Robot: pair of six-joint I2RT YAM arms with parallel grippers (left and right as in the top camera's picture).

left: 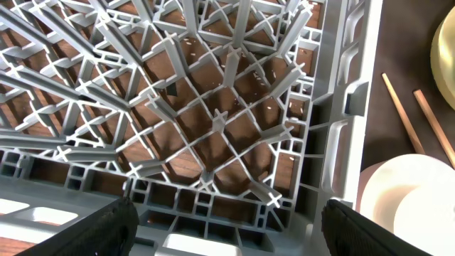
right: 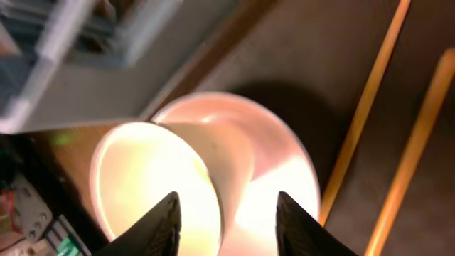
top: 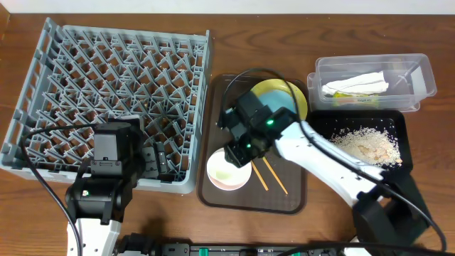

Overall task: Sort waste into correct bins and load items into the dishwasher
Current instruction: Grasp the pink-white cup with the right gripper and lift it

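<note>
Big grey dish rack (top: 121, 71) first: the left claw (left: 227, 220) hangs over its near right corner, fingers (left: 106, 227) spread wide and holding nothing, lattice pegs right below.

The brown serving tray (top: 284, 203) lies beside the rack, and the right claw (right: 226, 200) is low over its near left part. Well off to that claw's right sits the black tray (top: 387, 121), with rice-like scraps (top: 366, 146) heaped in it. Beyond that is the clear tub (top: 426, 71), a crumpled white napkin (top: 355, 85) inside.

The yellow plate (top: 288, 92) lies on the serving tray just past the right claw, on the far side, partly covered by the arm.

Straight under the right claw is the white bowl (right: 284, 185), and tipped on its side inside it is the small white cup (right: 163, 185), mouth facing the camera. The right claw's fingers (right: 167, 220) stand apart, and the cup's wall sits in the gap between them. Whether either tip touches it, I can't tell from the wrist view.

The two wooden chopsticks (right: 362, 121) lie on the serving tray just right of the bowl, side by side and slanted.
</note>
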